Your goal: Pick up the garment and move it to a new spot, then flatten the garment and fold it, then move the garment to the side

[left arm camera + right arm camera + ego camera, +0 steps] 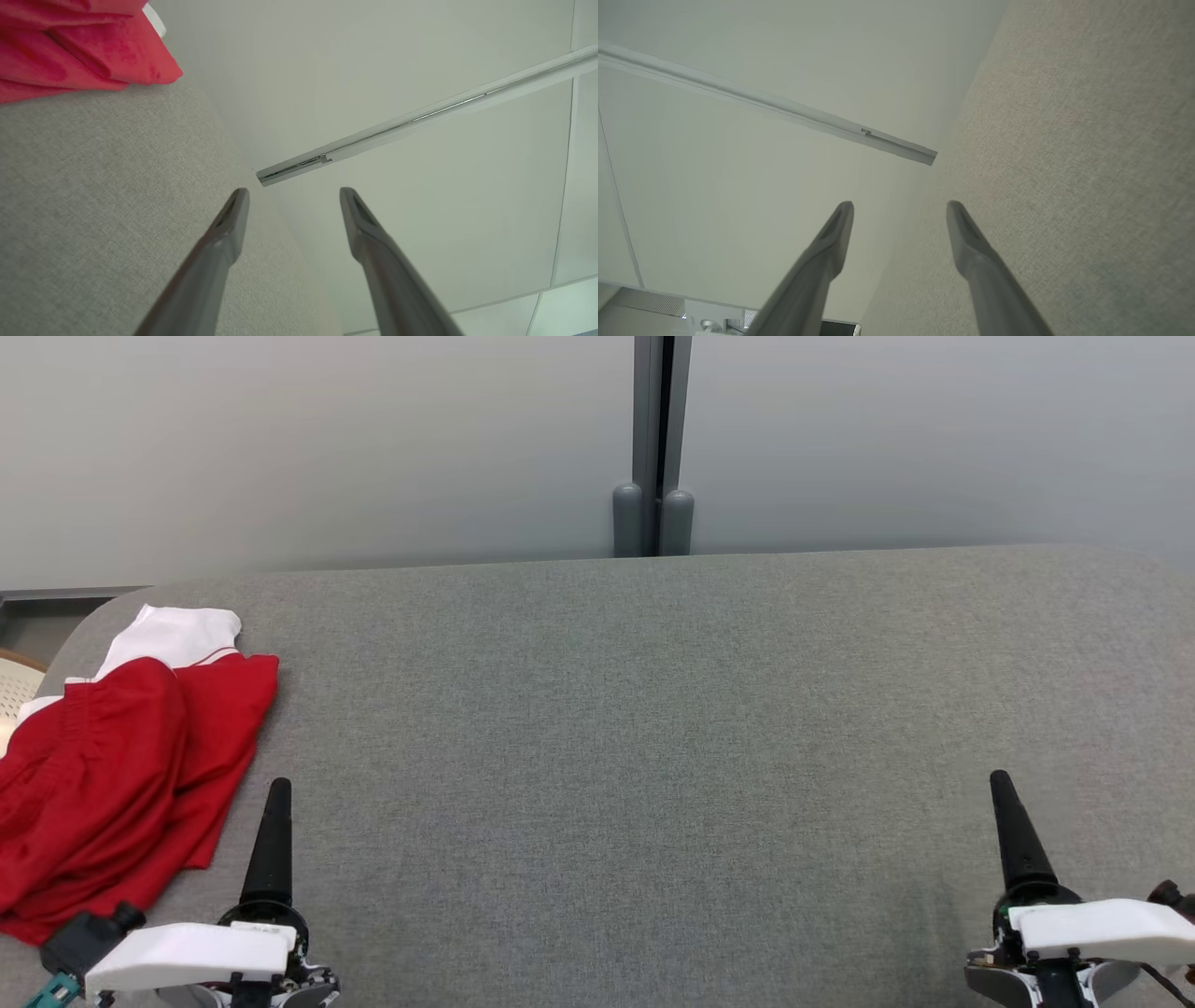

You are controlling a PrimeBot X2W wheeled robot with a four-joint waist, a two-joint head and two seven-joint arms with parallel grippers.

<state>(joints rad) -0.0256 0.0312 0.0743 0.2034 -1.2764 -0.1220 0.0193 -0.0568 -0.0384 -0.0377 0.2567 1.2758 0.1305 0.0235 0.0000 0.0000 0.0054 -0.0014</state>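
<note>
Far left: the garment (121,775), red with a white part at its far end, lies loosely rumpled at the left end of the grey fabric-covered bench (653,728).

Just right of the garment's near corner is the left hand (293,192). Its fingers point away from the robot and are spread apart with nothing between them. In the left wrist view, a red fold sits at the upper left, apart from the fingertips.

Centre: a grey vertical post (661,439) stands behind the bench's far edge.

Far right: the right hand (900,204) is over the bench, well apart from the garment, fingers spread, gripping nothing.
</note>
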